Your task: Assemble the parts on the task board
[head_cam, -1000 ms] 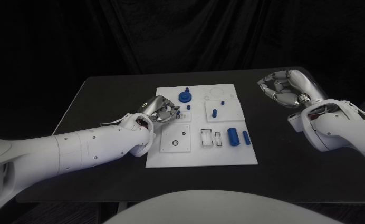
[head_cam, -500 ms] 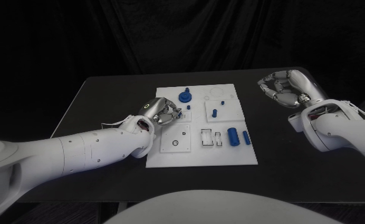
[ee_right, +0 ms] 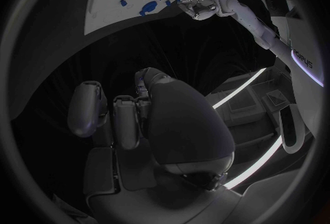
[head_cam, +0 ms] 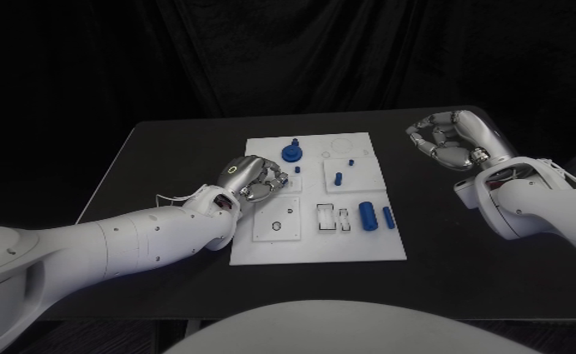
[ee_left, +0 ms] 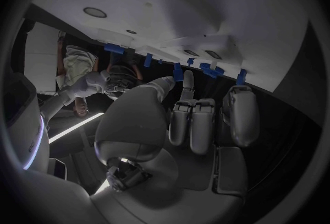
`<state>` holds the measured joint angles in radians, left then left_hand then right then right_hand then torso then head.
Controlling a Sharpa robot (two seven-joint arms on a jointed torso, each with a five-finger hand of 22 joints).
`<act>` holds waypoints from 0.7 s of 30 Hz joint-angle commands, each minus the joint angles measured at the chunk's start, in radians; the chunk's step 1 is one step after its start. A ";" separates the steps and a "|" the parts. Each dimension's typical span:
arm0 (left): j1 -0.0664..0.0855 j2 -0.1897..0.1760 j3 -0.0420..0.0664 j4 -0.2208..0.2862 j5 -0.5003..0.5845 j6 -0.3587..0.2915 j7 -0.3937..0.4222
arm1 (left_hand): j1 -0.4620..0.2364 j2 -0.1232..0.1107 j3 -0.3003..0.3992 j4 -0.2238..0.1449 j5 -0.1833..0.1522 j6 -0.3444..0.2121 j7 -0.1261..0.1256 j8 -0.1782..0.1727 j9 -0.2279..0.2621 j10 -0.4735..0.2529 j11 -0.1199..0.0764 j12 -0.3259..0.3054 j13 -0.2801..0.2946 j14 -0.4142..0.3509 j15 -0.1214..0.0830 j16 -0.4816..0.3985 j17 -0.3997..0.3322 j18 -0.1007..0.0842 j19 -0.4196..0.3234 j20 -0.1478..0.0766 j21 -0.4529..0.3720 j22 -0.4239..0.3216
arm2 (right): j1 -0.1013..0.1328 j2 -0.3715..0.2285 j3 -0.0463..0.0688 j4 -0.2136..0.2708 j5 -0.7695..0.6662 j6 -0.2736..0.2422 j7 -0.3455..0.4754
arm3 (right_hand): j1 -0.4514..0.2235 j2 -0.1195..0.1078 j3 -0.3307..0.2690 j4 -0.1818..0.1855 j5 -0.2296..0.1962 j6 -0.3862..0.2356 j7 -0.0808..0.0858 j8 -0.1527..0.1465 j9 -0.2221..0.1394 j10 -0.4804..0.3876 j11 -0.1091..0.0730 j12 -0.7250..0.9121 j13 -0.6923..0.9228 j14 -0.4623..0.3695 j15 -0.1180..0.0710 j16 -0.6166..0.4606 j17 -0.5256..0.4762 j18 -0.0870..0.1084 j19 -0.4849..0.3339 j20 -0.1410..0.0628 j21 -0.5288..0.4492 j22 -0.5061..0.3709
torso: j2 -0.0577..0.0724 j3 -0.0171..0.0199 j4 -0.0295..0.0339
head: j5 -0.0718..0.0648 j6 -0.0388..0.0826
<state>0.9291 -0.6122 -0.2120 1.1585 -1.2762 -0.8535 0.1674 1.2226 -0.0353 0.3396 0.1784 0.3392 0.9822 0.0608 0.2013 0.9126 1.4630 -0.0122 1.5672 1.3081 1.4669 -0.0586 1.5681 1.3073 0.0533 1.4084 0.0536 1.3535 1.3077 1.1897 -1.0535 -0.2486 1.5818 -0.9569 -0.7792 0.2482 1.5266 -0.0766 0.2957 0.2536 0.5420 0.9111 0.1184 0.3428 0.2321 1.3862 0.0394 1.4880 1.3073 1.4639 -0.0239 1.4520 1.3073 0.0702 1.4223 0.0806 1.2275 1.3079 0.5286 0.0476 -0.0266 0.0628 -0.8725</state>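
Left hand (head_cam: 255, 177) over task board (head_cam: 360, 247); blue parts (head_cam: 369, 215) on it.

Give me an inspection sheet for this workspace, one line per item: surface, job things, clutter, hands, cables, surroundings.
Surface: black table, dark and bare around the board.
Job things: white task board lies mid-table; a blue round part sits near its far edge, a small blue peg in the middle, two blue cylinders side by side toward its right edge.
Clutter: nothing seen.
Hands: left hand is over the board's left edge, fingers curled; whether it holds a part cannot be told. Right hand hangs off the board to the right, fingers curled, holding nothing.
Cables: a thin white cable loops out at the left wrist.
Surroundings: black curtain behind the table.
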 commanded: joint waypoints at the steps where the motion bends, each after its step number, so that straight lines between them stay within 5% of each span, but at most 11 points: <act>1: -0.007 0.008 0.001 -0.017 -0.078 -0.047 0.084 | 0.014 -0.003 -0.001 0.008 -0.008 -0.009 0.001 0.007 -0.002 0.108 0.007 0.004 0.263 0.104 0.006 0.003 0.263 0.006 -0.002 0.005 0.005 0.147 | -0.003 0.000 0.001 0.001 -0.002 -0.011 0.002 | -0.002 -0.008 0.005 0.002 0.004 -0.005 0.000 0.003 -0.001 -0.008 0.000 -0.005 0.045 0.054 -0.004 -0.004 0.153 0.008 -0.006 -0.002 -0.001 0.158 | 0.000 0.0001 0.0000 | 0.001 0.000; 21: -0.031 0.035 0.001 -0.083 -0.171 -0.002 0.053 | 0.044 -0.011 -0.010 0.043 -0.046 -0.017 0.009 -0.006 -0.020 0.108 0.014 0.004 0.263 0.104 0.012 0.003 0.263 0.004 -0.001 0.012 0.011 0.158 | -0.004 -0.003 0.001 0.003 -0.002 -0.009 0.002 | -0.002 -0.008 0.005 0.002 0.004 -0.005 0.000 0.003 -0.001 -0.008 0.000 -0.005 0.045 0.054 -0.004 -0.004 0.153 0.008 -0.006 -0.002 -0.001 0.158 | 0.000 -0.0002 -0.0003 | 0.001 0.000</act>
<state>0.9008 -0.5793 -0.2107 1.0752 -1.4090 -0.8714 0.2306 1.2573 -0.0477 0.3283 0.2145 0.2982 0.9696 0.0659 0.2012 0.8947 1.4675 -0.0050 1.5672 1.3079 1.4671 -0.0515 1.5681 1.3073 0.0534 1.4053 0.0576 1.3589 1.3079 1.1878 -1.0555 -0.2486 1.5827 -0.9569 -0.7793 0.2491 1.5266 -0.0766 0.2956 0.2537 0.5418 0.9111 0.1184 0.3428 0.2323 1.3862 0.0393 1.4880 1.3074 1.4639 -0.0239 1.4520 1.3073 0.0702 1.4223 0.0806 1.2275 1.3077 0.5286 0.0475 -0.0265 0.0632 -0.8725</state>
